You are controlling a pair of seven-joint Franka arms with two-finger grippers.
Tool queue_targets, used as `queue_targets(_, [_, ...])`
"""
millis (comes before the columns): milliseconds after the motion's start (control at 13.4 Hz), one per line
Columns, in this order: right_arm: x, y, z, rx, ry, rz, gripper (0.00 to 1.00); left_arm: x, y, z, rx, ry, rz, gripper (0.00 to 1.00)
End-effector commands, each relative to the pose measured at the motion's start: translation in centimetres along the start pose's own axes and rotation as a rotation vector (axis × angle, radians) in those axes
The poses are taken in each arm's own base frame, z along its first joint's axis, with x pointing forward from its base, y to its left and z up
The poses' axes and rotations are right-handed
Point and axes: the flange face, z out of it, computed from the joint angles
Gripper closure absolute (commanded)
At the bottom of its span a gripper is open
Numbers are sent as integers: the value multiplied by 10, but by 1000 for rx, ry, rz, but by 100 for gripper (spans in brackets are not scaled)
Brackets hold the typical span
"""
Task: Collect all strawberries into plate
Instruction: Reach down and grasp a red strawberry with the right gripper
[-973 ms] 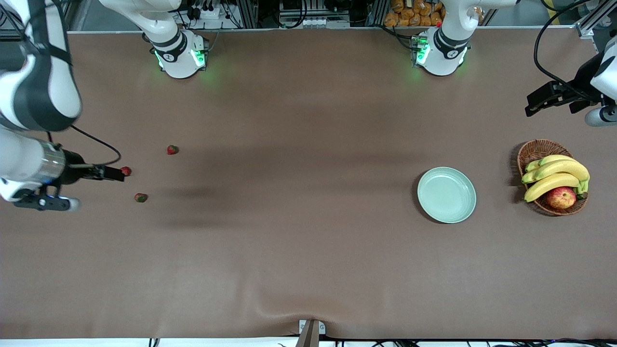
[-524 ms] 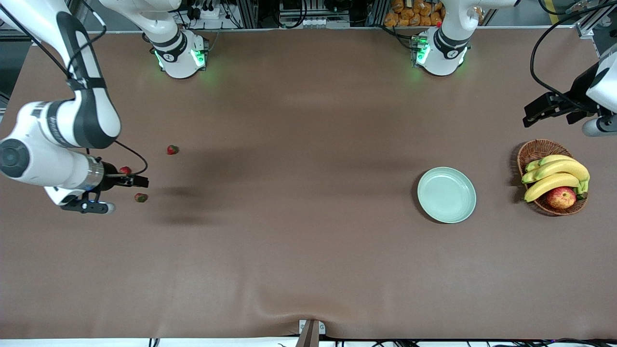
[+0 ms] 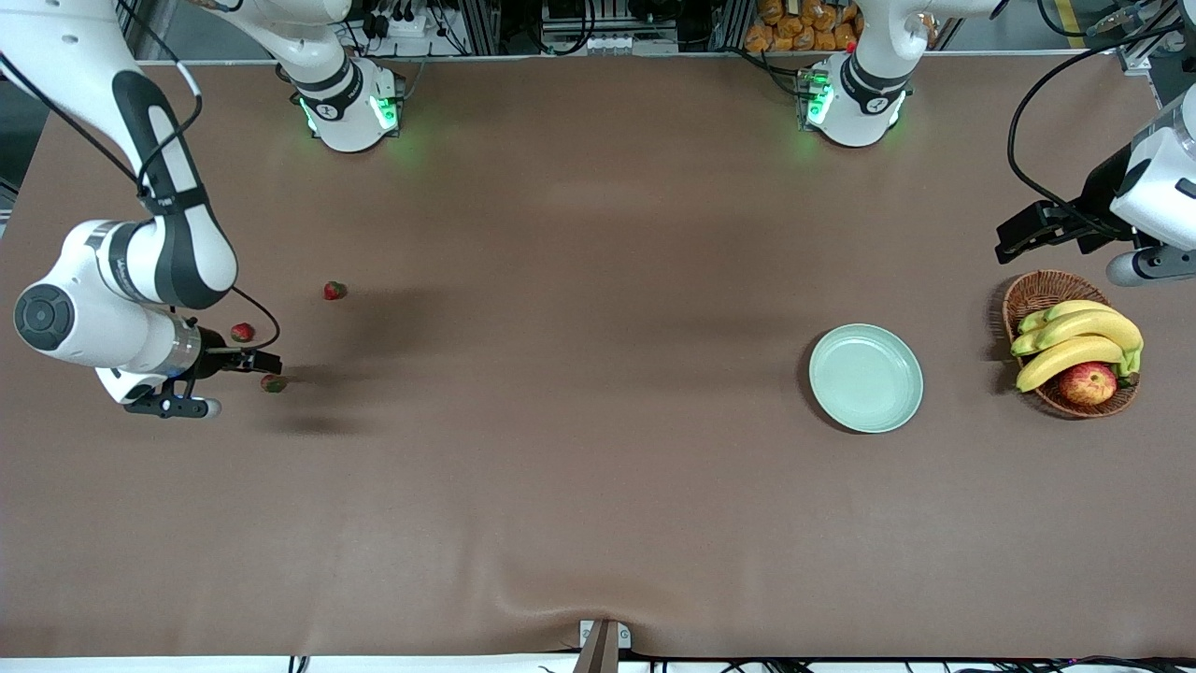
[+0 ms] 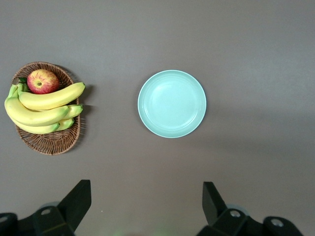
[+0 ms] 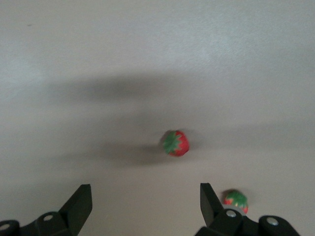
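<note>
Low in the left of the front view, the nearest strawberry (image 3: 273, 382) lies on the surface just under the right gripper (image 3: 264, 362), whose fingers stand apart and empty. A second berry (image 3: 242, 332) sits just above it in the frame and a third (image 3: 334, 291) higher still, toward centre. All three are well apart from the plate (image 3: 865, 378) at mid-right. The berries are small, rounded and probably light, so an off-centre closing could nudge one into rolling across the smooth brown surface. The plate is glossy and shallow with a raised rim. At upper right, the left gripper (image 3: 1020, 234) waits over bare surface near the wicker basket (image 3: 1039, 292), fingers spread.
</note>
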Motion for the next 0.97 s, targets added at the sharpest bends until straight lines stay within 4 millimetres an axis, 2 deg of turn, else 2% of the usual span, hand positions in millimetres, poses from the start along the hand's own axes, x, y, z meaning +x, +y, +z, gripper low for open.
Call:
queue_targets(0, [18,10,14,0,0,-8,9,1,3,-4,-23,19,-13,0])
queue_targets(224, [23,7,39,1,-11,-19,19,5,5,2,-20,10,-13,0])
queue_targets(374, [24,15,57,4,-20,-53,24,4,2,0,-21,13,-17,0])
queue_targets(673, [25,24,69,7,-22,-74,36,2,5,2,-18,1,-13,0])
queue_targets(898, [25,24,78,7,-27,-74,36,-2,13,-1,-18,1,-14,0])
